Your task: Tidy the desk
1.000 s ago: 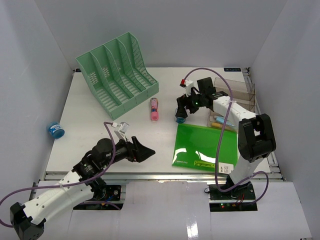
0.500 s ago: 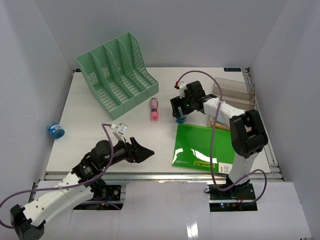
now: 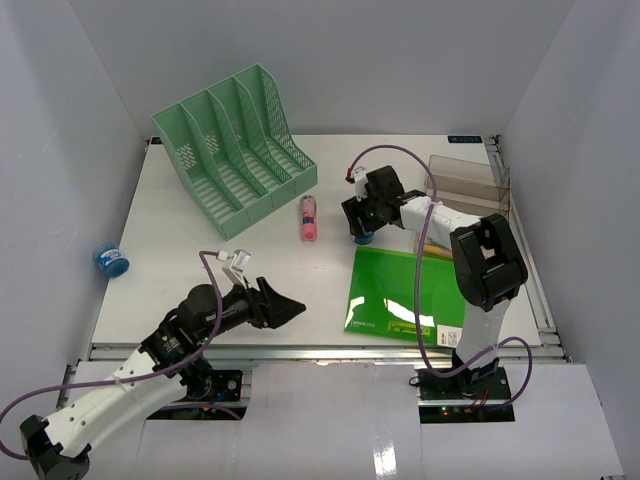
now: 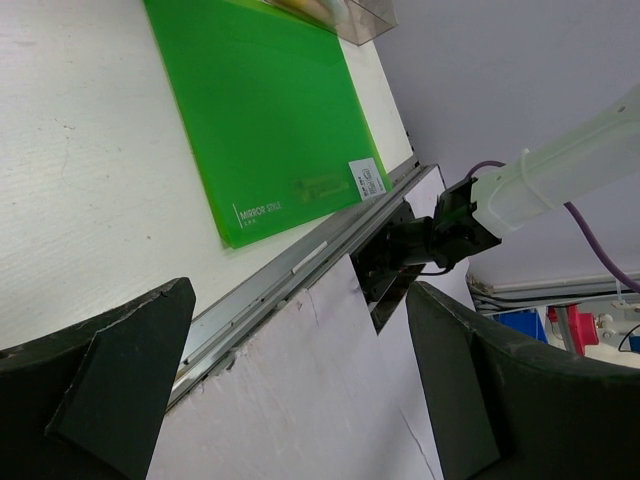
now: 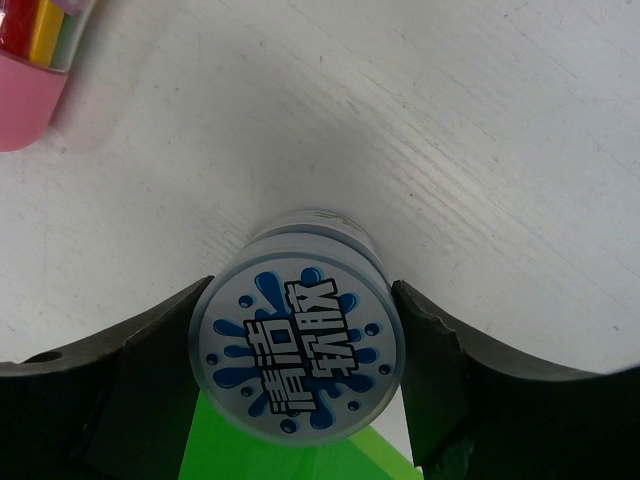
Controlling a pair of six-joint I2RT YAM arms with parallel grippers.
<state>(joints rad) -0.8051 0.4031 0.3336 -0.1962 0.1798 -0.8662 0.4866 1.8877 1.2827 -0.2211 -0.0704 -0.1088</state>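
The white desk point(image 3: 200, 230) has a silver rail along its front. A small round jar with a blue splash label point(image 5: 295, 350) stands on the desk at the far left corner of a green folder point(image 3: 410, 295). My right gripper point(image 3: 362, 228) reaches down over the jar point(image 3: 359, 239), and its two fingers press on the jar's opposite sides in the right wrist view point(image 5: 300, 350). My left gripper point(image 3: 288, 306) is open and empty, hovering near the desk's front edge, left of the folder point(image 4: 260, 110).
A mint green file organizer point(image 3: 235, 145) stands at the back left. A pink case point(image 3: 309, 219) lies left of the jar. A clear box point(image 3: 470, 185) with pens sits at the back right. A blue roll point(image 3: 112, 261) sits at the desk's left edge.
My right gripper has swung left and lowered onto the jar, closing around it. My left gripper has barely moved.
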